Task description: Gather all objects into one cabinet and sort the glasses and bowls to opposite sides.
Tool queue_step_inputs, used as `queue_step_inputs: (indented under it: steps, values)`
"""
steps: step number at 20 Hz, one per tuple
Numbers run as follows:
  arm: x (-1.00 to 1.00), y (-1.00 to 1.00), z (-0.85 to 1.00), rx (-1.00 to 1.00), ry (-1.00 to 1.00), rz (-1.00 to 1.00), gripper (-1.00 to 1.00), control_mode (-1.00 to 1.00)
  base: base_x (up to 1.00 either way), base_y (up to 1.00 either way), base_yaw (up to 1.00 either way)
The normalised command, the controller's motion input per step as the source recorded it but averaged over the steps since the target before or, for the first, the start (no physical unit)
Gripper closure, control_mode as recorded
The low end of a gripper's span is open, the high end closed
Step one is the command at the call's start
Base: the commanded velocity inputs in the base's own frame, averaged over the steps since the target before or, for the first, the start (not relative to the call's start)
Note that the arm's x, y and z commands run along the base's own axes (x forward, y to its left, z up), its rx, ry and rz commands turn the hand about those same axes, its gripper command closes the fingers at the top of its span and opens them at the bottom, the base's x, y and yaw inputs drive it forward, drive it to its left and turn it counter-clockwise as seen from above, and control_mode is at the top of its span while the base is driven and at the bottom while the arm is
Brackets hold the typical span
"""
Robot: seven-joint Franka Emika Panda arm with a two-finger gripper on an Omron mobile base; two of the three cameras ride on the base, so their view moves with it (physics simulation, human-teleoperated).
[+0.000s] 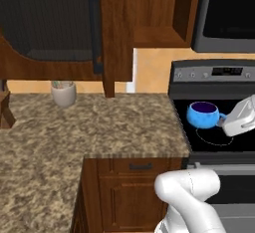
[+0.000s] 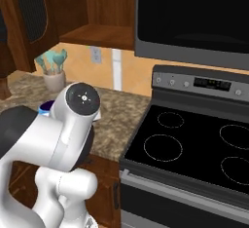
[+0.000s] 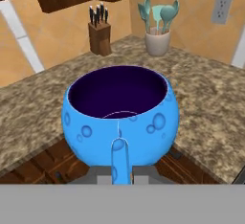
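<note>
While no lettering can be read on the stove's (image 1: 214,122) dim display, the claw (image 3: 122,175) is pinching the handle of the blue cup (image 3: 120,115), its jaws pressed together on it. The cup, its dark inside holding nothing, is hanging upright in front of the counter's corner, left of the stove. Far back on the granite surface (image 1: 99,122), a beige crock (image 3: 157,42) is holding teal utensils (image 3: 158,15) beside a knife block (image 3: 99,36).
</note>
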Motion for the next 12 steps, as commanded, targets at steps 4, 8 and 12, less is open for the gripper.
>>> queue_step_inputs:
  steps: [4, 8, 12]
  values:
    - [0.00, 0.00, 0.00, 0.00, 0.00, 0.00, 1.00, 1.00, -0.28, -0.01, 0.38]
    - [0.00, 0.00, 0.00, 0.00, 0.00, 0.00, 1.00, 1.00, -0.36, -0.15, 0.61]
    - [0.00, 0.00, 0.00, 0.00, 0.00, 0.00, 1.00, 1.00, -0.44, -0.18, 0.67]
